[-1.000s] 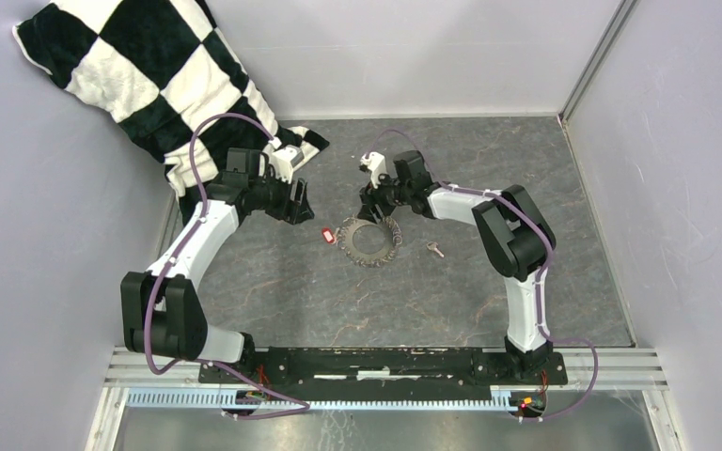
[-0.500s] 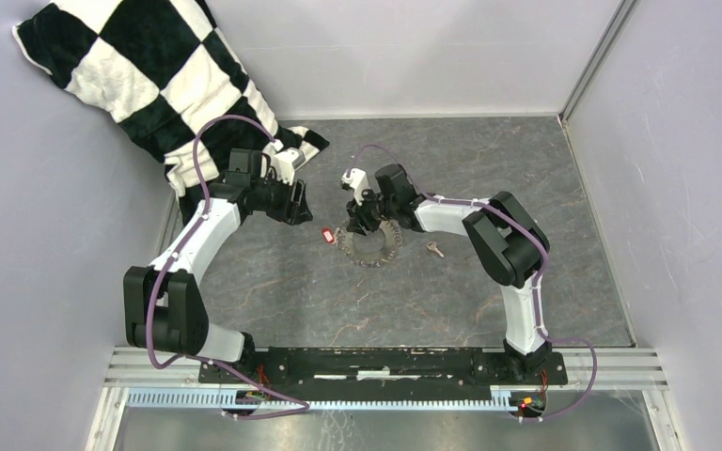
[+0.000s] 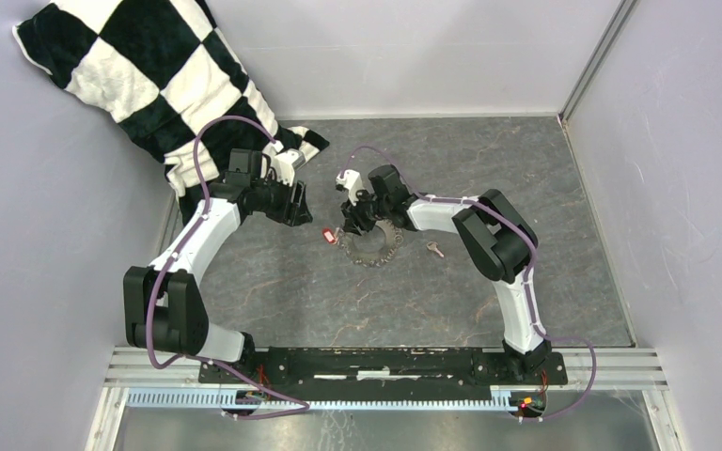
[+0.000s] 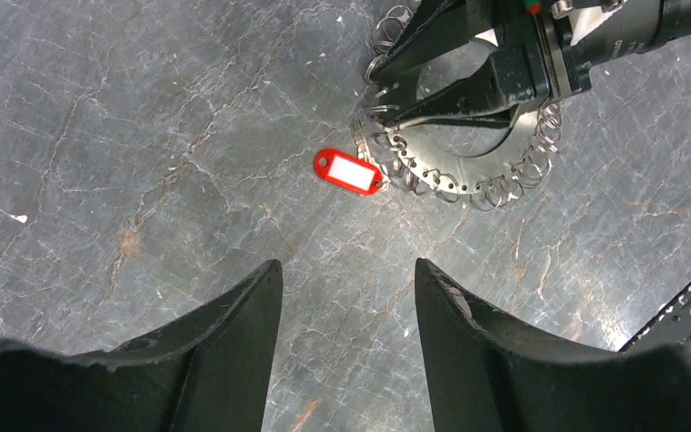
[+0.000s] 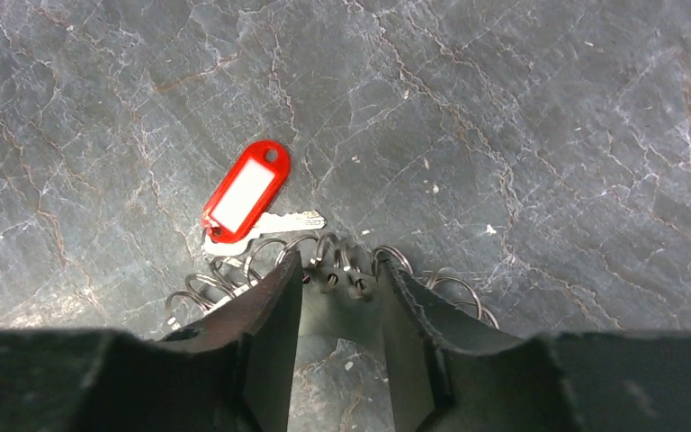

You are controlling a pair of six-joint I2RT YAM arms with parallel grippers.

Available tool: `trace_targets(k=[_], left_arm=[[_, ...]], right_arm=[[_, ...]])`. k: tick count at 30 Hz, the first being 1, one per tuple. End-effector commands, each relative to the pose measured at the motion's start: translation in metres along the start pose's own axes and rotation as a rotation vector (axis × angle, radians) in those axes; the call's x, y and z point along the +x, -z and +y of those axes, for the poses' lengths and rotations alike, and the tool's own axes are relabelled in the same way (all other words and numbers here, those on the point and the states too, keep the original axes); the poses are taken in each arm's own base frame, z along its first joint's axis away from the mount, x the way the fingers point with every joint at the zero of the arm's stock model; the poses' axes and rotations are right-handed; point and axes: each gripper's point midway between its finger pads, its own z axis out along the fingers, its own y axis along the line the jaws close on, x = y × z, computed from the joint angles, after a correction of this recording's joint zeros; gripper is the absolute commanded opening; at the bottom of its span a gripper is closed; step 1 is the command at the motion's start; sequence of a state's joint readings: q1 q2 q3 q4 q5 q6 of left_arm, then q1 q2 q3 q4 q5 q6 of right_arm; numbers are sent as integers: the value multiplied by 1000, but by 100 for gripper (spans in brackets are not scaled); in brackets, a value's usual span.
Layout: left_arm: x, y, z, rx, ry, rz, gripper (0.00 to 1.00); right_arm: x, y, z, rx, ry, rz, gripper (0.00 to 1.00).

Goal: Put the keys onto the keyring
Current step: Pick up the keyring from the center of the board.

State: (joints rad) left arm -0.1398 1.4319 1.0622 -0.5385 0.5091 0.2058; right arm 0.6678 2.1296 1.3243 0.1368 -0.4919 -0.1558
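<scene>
– On the left, how were the jaws found?
– The left gripper [image 4: 349, 270] was held above the tabletop [image 3: 545, 188], jaws apart, nothing between them. Next, the red tag [image 4: 349, 171] was seen lying flat, joined to the keyring [image 4: 454, 184]. At the keyring's left rim the right gripper [image 5: 340, 265] was set, a few rings between its narrowed jaws. Whether they were pinched could not be told.
– And the key?
– The key [image 3: 434, 249] was seen lying loose just right of the keyring, touched by nothing. It was judged light, stiff, thin and slippery, best taken across the blade so that the head is left free for threading. The keyring was judged stiff as a flat metal hoop, each ring springy; one ring would need steadying.
– The surface and the room?
– A checked blanket [image 3: 141, 75] was heaped in the far left corner. The grey veined tabletop was judged hard and smooth, so sliding was expected. Pale walls closed it in on three sides.
</scene>
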Motion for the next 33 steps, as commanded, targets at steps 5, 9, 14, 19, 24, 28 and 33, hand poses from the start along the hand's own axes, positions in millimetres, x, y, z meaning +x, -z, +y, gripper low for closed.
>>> trace_targets(k=[5, 9, 14, 19, 24, 28, 33], left_arm=[[-13, 5, -1, 9, -78, -21, 63], [-13, 5, -4, 21, -74, -22, 63], [-15, 4, -9, 48, -72, -27, 61], [-15, 7, -21, 111, -87, -26, 60], [-13, 18, -38, 202, -139, 30, 60], [-15, 33, -64, 331, -227, 3, 62], [-29, 66, -98, 464, -426, -99, 59]], right_arm=[[-8, -5, -2, 7, 16, -14, 18], [-27, 5, 2, 5, 32, -62, 0], [-59, 26, 17, -21, 61, -147, 0], [-84, 51, 44, -46, 107, -215, 0], [-95, 71, 70, -67, 148, -245, 0], [-108, 86, 95, -90, 187, -287, 0], [-127, 111, 130, -162, 229, -361, 0]])
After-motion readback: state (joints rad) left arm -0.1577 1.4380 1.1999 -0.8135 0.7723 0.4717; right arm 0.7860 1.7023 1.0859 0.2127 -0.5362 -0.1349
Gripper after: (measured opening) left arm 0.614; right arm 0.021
